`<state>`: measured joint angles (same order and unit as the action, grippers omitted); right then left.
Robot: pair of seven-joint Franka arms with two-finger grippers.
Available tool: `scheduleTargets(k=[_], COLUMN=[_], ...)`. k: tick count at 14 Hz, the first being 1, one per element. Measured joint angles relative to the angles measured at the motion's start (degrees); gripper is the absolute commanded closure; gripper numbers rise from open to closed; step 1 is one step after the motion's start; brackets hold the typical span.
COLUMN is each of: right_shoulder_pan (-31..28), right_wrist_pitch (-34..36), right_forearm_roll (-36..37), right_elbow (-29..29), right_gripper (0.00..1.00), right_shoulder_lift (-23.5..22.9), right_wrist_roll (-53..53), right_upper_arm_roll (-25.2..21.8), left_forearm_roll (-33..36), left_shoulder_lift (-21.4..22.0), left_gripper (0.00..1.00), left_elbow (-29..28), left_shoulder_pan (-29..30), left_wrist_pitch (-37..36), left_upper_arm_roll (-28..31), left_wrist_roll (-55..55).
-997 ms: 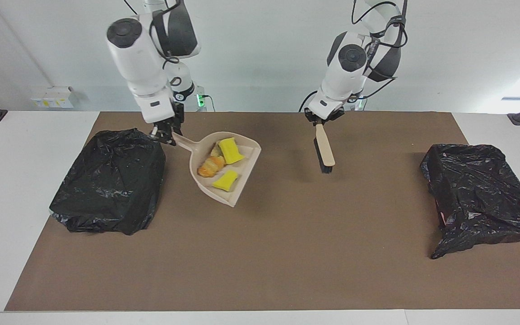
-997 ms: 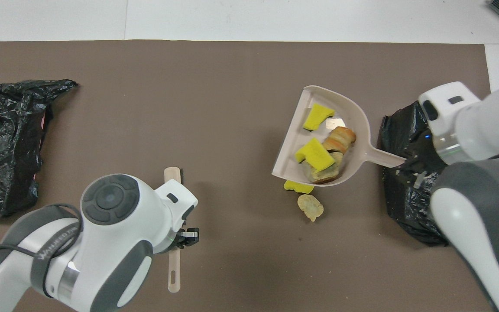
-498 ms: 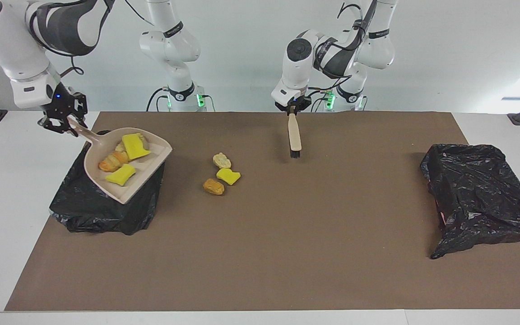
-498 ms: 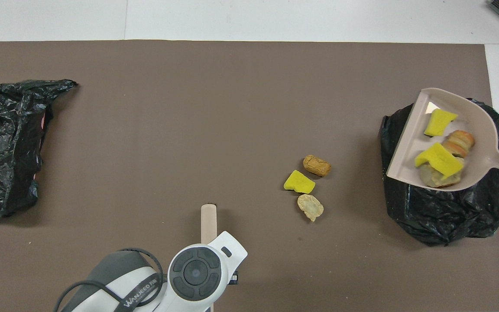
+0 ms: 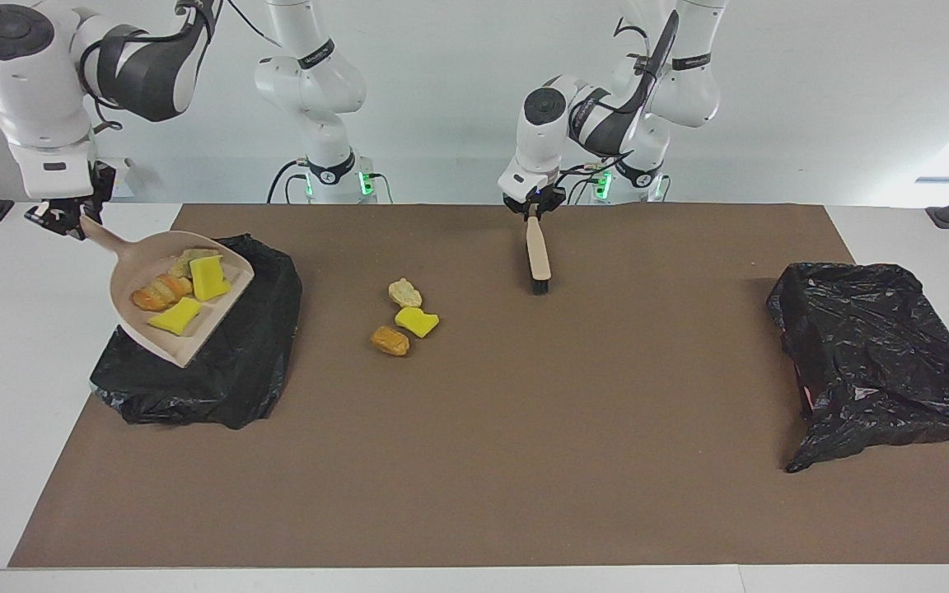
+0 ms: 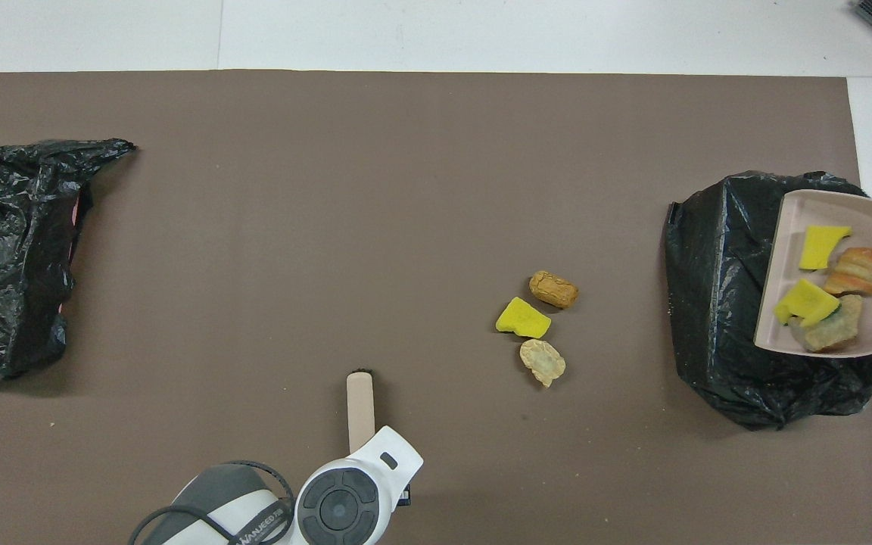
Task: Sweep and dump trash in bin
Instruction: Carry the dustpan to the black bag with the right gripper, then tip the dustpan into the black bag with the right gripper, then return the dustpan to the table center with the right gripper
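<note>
My right gripper (image 5: 63, 218) is shut on the handle of the beige dustpan (image 5: 122, 288), held in the air over the black-bagged bin (image 5: 227, 371) at the right arm's end of the table. Several pieces of trash lie in the pan: yellow sponge chunks (image 5: 209, 276) and bread-like pieces (image 5: 160, 292). Three more lumps of trash lie on the brown mat: cream (image 5: 404, 291), yellow (image 5: 418, 321) and orange-brown (image 5: 390, 340). My left gripper (image 5: 533, 207) is shut on the handle of the brush (image 5: 538, 255), bristles down, near the robots' edge of the mat.
A second crumpled black bag (image 5: 878, 354) lies at the left arm's end of the mat. In the overhead view the dustpan (image 6: 871, 219) covers the outer part of the bin (image 6: 716, 288), and the brush (image 6: 360, 401) sticks out from under the left arm.
The right arm carried the loaded dustpan through the air over the bin, uncovering three lumps. The left arm drew the brush back toward the robots.
</note>
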<state>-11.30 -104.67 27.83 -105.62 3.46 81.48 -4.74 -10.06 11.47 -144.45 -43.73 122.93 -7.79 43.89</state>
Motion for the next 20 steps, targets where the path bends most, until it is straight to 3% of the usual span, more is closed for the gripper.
scheduleTargets(k=[5, 9, 12, 15, 17, 20], right_shoulder_pan=[5.9, 8.1, 11.7, 14.1, 14.1, 14.6], right_wrist_pitch=[-0.9, -0.3, 7.7, 18.6, 25.4, 30.9], right_forearm_roll=[11.5, 15.7, 18.1, 18.2, 15.9, 3.3], right_elbow=[-2.3, -3.2, -1.1, 4.4, 7.4, 8.4], right_gripper=[1.00, 1.00, 1.00, 1.00, 1.00, 1.00], right_shoulder_lift=[-0.7, -0.7, -0.5, 1.0, 2.4, 4.8], right_wrist_roll=[0.0, -0.1, -0.5, -2.4, -7.5, -22.2], right_upper_arm_roll=[0.5, 0.6, 0.6, 2.2, 5.9, 11.2], left_forearm_roll=[0.0, 0.0, 0.0, 1.0, 3.3, 4.7], left_shoulder_lift=[0.1, -0.1, -0.8, -2.4, -4.5, -7.7], left_gripper=[0.00, 0.00, 0.00, 0.00, 0.00, 0.00], left_elbow=[1.3, 6.8, 12.9, 20.3, 26.7, 34.4], left_shoulder_pan=[0.9, 8.3, 16.0, 22.7, 26.2, 32.1], left_wrist_pitch=[0.5, -1.9, -6.6, -11.8, -15.5, -18.1], left_upper_arm_roll=[0.9, 1.5, 1.9, 2.1, 2.1, 2.1], left_wrist_roll=[0.4, -5.4, -14.9, -23.5, -28.1, -37.1])
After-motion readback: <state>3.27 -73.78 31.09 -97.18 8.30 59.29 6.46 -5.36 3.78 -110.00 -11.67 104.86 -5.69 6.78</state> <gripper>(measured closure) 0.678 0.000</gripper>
